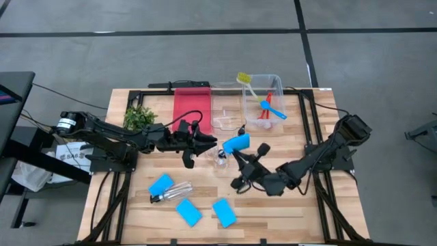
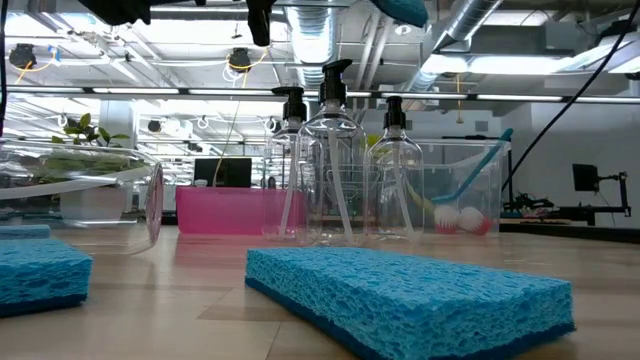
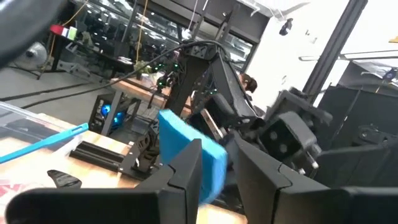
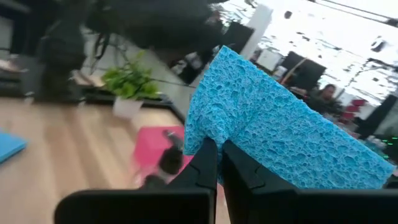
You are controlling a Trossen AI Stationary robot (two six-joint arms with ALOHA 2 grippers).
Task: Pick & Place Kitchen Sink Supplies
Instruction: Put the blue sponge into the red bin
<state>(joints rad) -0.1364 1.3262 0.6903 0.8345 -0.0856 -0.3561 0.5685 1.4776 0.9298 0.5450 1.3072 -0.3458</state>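
My right gripper (image 1: 240, 152) is shut on a bright-blue sponge (image 1: 237, 142), lifted above the table's middle. My left gripper (image 1: 208, 144) is open, held level just left of that sponge and touching nothing; in its wrist view the sponge (image 3: 186, 140) shows beyond its fingers. Clear pump bottles (image 2: 335, 165) stand upright on the table under the grippers. Another bottle (image 1: 171, 193) lies on its side near three sponges (image 1: 189, 213) flat on the near part of the table. Brushes (image 1: 271, 109) lie in a clear bin (image 1: 276, 80). My right gripper pinches the blue sponge between its two fingers (image 4: 208, 163) at one edge (image 4: 214, 134). The sponge is lifted clear of the table and stands up tilted beyond the fingertips, its broad face toward the wrist camera.
A red tray (image 1: 191, 109) and a second clear bin (image 1: 225, 113) sit at the far side, with a small green plant (image 1: 138, 117) to their left. Black frame rails (image 1: 311, 123) run along the table's sides. Bare wood lies at the near right.
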